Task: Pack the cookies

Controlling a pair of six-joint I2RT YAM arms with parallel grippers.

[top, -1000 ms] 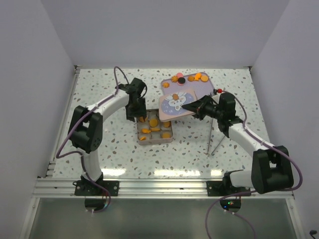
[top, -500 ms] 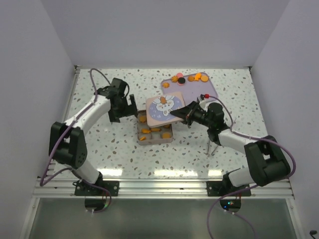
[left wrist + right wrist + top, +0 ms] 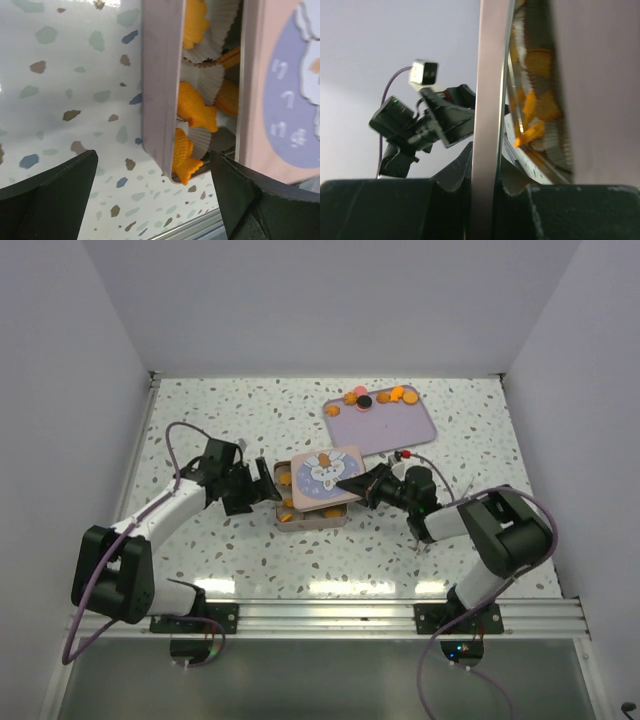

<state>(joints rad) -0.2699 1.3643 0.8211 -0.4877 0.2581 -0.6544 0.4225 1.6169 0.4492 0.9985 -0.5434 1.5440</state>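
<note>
Lid point(image 3: 325, 478): carried leftward, now over tin point(image 3: 310, 523) of cookies point(image 3: 195, 110); right tool point(image 3: 360, 483) grasping it, left tool point(image 3: 262, 485) released; closing near

The bench point(image 3: 200, 420) is seen as a glossy, speckled, stone-like surface. The tin point(image 3: 161, 85) is shown in smooth, satin pinkish metal, and its lid point(image 3: 285, 90) is smoothly printed. The cookies point(image 3: 197, 114) are seen as matt and finely ridged, seated in pleated white paper cups point(image 3: 210, 82). The tray point(image 3: 400, 425) is finished smooth.
</note>
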